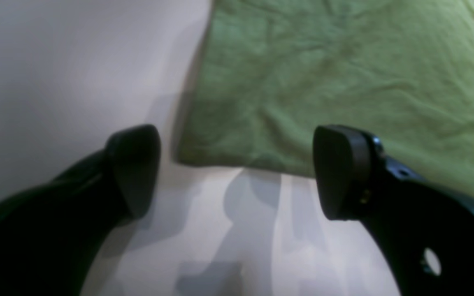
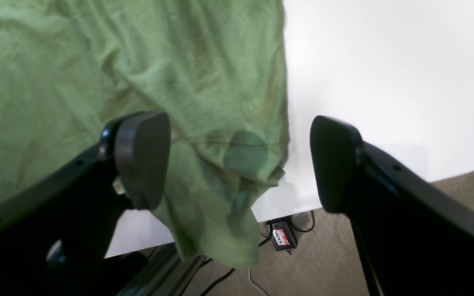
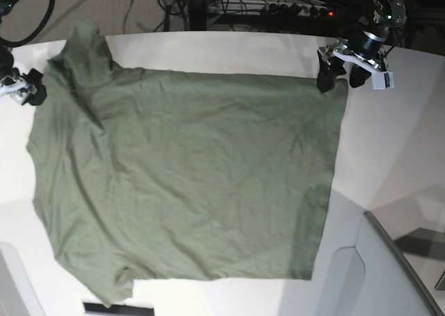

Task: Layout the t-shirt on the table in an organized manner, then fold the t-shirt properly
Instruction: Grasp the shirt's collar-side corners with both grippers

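Two grippers hang open, left gripper (image 1: 237, 172) over a shirt corner, right gripper (image 2: 239, 162) over a sleeve draping off the table (image 3: 389, 163) edge, cables (image 3: 229, 6) beyond on carpet, grey panel (image 3: 389, 260) near, wrinkled t-shirt (image 3: 188, 184) spread flat mid-table.

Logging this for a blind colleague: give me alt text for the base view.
An olive-green t-shirt lies spread nearly flat across the white table, with one sleeve reaching the far edge. The open left gripper hovers at the shirt's far hem corner, and the right gripper sits beside the sleeve.
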You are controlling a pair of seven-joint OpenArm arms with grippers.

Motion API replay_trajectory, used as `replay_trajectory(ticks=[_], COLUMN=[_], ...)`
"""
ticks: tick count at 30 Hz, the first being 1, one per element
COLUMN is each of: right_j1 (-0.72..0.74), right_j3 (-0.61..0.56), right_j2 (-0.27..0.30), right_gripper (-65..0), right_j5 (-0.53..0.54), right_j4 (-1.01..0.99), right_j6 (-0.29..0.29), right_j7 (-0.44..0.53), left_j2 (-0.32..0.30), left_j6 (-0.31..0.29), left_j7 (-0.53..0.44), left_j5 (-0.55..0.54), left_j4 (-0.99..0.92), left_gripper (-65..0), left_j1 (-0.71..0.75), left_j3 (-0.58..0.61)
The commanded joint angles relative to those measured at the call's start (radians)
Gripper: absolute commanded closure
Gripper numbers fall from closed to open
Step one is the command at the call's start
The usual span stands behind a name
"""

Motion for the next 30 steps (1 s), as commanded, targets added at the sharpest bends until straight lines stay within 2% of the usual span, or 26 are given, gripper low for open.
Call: replay_trajectory(ticks=[1, 12, 17, 20, 22, 25, 27, 30], right_j1=[0.003, -0.016, 0.010, 0.029, 0.053, 0.086, 0.098, 0.099], right_j3=[0.004, 0.006, -0.002, -0.007, -0.007, -0.007, -0.007, -0.007], right_j2=[0.015, 0.015, 0.020, 0.057, 0.072, 0.103, 0.106, 0.100], right_gripper=[-50.3, -50.1, -50.1, -50.1, -50.1, -50.1, -50.1, -50.1], right_j5=[0.016, 0.016, 0.016, 0.016, 0.016, 0.016, 0.016, 0.018], right_j4=[0.016, -0.036, -0.197, -0.285, -0.331, -0.398, -0.413, -0.409], right_j6=[0.006, 0.006, 0.009, 0.011, 0.011, 0.012, 0.012, 0.012], right_j7=[0.008, 0.016, 0.128, 0.172, 0.174, 0.174, 0.170, 0.169], left_j2=[-0.007, 0.000, 0.012, 0.008, 0.008, 0.012, 0.012, 0.012], left_j6=[-0.005, -0.005, -0.005, -0.005, -0.005, -0.005, -0.005, -0.005], left_j7=[0.001, 0.001, 0.001, 0.001, -0.001, -0.001, -0.001, -0.001], left_j5=[-0.005, -0.001, 0.001, 0.001, 0.001, 0.001, 0.001, 0.001], left_j4=[0.007, -0.050, -0.051, -0.051, -0.051, -0.051, -0.051, -0.051], left_gripper=[-56.3, -56.1, -55.9, -55.3, -50.4, -36.7, -29.8, -23.4], left_j1=[0.003, -0.059, -0.065, -0.065, -0.065, -0.066, -0.068, -0.074], left_j3=[0.002, 0.009, 0.012, 0.066, 0.084, 0.088, 0.088, 0.081])
